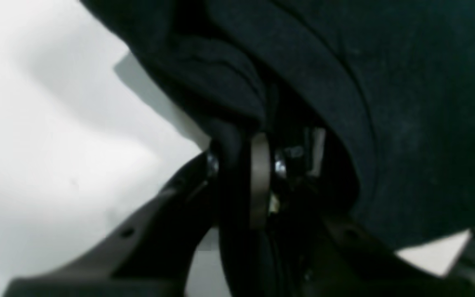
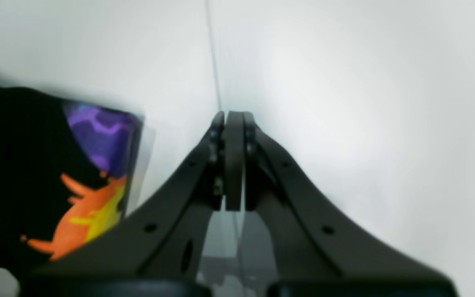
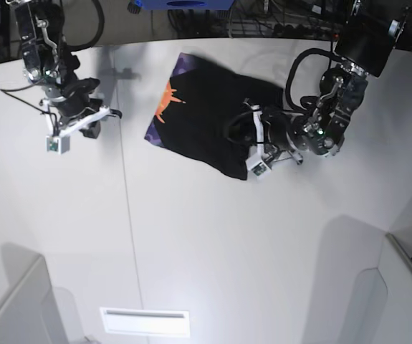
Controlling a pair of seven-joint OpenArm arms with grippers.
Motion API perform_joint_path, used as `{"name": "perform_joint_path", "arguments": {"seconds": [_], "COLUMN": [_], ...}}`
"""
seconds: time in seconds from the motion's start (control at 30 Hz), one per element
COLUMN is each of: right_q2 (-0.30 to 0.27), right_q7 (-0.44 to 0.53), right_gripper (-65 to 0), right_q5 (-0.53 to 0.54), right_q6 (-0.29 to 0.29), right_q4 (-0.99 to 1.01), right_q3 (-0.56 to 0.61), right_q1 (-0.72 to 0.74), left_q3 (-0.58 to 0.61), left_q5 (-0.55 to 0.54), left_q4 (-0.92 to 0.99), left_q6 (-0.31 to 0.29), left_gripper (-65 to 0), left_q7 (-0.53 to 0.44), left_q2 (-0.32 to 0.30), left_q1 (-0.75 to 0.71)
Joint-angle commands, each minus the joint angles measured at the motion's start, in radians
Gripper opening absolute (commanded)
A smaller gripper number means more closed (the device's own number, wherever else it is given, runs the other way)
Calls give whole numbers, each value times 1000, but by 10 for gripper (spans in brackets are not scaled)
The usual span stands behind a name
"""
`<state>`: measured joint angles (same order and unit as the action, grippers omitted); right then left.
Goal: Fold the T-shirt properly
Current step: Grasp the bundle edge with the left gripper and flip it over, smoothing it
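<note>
T-shirt [image 1: 229, 103] (black) pinched between left jaws, right jaws shut.

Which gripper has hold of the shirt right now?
The left gripper, on the base view's right: its jaws pinch black cloth at the T-shirt edge. The right gripper is shut on nothing, off to the side above bare table.

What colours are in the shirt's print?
Orange, yellow and purple print on the black shirt; clearest in the right wrist view.
</note>
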<state>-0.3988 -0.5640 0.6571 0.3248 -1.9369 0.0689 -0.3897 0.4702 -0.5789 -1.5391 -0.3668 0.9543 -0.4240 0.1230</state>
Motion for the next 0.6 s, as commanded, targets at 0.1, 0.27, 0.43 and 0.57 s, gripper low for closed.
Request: {"name": "perform_joint_path", "arguments": {"seconds": [0.1, 0.27, 0.43, 0.57], "right_q2": [39, 85, 146, 174], "right_q7": [19, 19, 19, 20], "right_gripper": [-650, -650, -650, -650], "right_q5": [-1, -1, -3, -4], "right_q6": [-5, -5, -5, -5], "right_q4": [-14, -16, -16, -16], "right_q3": [-102, -186, -258, -275], "right_q1": [-50, -124, -190, -213], "left_q3": [197, 407, 494, 539], "left_q5": [224, 336, 432, 598], "left_q4": [2, 2, 4, 4], "left_q6": [10, -16, -163, -274], "left_gripper": [-650, -650, -650, -650], "left_q7": [36, 33, 16, -80], "left_q2": [-3, 1, 17, 37], "left_q1": [91, 211, 301, 321]}}
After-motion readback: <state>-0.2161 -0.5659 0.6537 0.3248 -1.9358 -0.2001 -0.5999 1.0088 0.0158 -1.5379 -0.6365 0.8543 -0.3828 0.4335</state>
